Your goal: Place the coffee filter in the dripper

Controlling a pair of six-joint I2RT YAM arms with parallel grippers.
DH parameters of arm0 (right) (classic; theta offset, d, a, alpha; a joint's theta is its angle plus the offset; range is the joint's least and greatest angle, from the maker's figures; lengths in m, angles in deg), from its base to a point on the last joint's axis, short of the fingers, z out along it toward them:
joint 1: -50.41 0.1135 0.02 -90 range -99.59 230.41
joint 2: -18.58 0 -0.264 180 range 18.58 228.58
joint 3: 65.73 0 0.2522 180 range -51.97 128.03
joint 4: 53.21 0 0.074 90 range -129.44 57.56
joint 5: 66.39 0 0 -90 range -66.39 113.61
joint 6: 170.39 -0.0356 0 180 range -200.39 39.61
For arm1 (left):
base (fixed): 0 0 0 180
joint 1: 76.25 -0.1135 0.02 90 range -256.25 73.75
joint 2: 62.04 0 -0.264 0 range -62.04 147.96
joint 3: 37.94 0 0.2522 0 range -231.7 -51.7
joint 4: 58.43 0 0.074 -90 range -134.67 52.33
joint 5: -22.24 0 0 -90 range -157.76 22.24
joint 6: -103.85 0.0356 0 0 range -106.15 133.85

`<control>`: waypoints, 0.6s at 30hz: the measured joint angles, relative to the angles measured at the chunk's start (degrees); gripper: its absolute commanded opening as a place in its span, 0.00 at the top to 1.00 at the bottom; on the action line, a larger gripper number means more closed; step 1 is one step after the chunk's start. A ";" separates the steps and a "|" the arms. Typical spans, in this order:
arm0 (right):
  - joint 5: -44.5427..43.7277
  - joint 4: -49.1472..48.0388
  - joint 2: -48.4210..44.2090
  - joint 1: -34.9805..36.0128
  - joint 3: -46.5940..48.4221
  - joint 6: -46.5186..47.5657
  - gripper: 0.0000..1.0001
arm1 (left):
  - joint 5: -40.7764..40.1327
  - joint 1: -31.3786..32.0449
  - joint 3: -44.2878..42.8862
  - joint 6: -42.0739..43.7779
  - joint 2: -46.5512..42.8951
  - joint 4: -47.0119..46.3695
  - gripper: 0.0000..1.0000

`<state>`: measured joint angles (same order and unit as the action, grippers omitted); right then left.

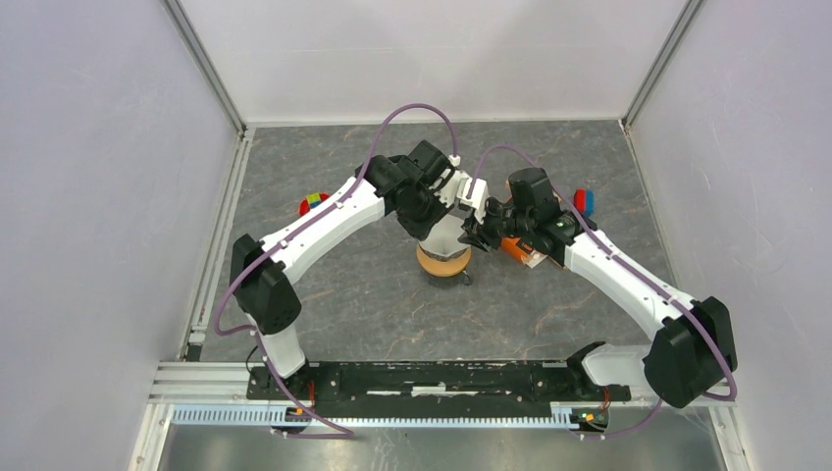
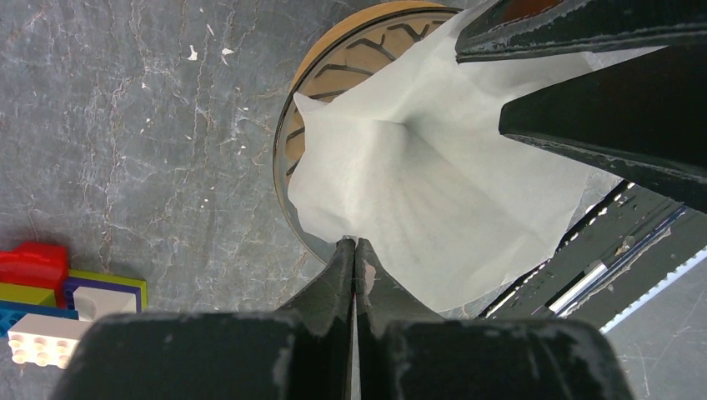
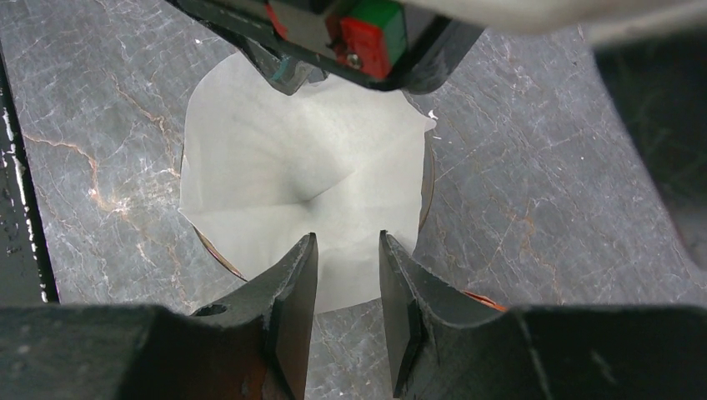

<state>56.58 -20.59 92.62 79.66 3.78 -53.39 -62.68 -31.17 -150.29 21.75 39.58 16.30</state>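
The white coffee filter [image 2: 417, 167] lies spread open across the dripper [image 2: 321, 83], whose dark ribbed wall and tan rim show at its left edge. My left gripper [image 2: 356, 242] is shut, its tips pinched together on the filter's rim. In the right wrist view the filter [image 3: 292, 167] covers almost the whole cone, with a crease running to its centre. My right gripper [image 3: 348, 236] hangs open over the filter's near edge with nothing between its fingers. From above, both wrists meet over the dripper [image 1: 443, 257] at mid-table.
Coloured toy bricks [image 2: 50, 300] lie left of the dripper, seen from above as a block [image 1: 313, 203]. A red and blue block [image 1: 584, 201] sits at the right. An orange box [image 1: 518, 248] lies under the right wrist. Walls enclose the table.
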 measured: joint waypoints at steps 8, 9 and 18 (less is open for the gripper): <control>0.00 0.11 -0.17 0.00 0.00 0.31 0.58 | 0.02 0.00 -0.02 0.04 0.00 -0.02 0.81; 0.00 0.17 -0.24 0.02 0.02 0.31 0.57 | 0.02 0.02 -0.04 0.04 0.00 -0.04 0.79; 0.39 1.55 -2.75 0.00 1.11 0.26 0.56 | -0.11 0.00 -2.45 0.11 0.00 -0.02 0.72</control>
<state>56.97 -19.04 89.86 79.66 4.89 -53.13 -62.79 -31.17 -152.74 21.86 39.58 16.28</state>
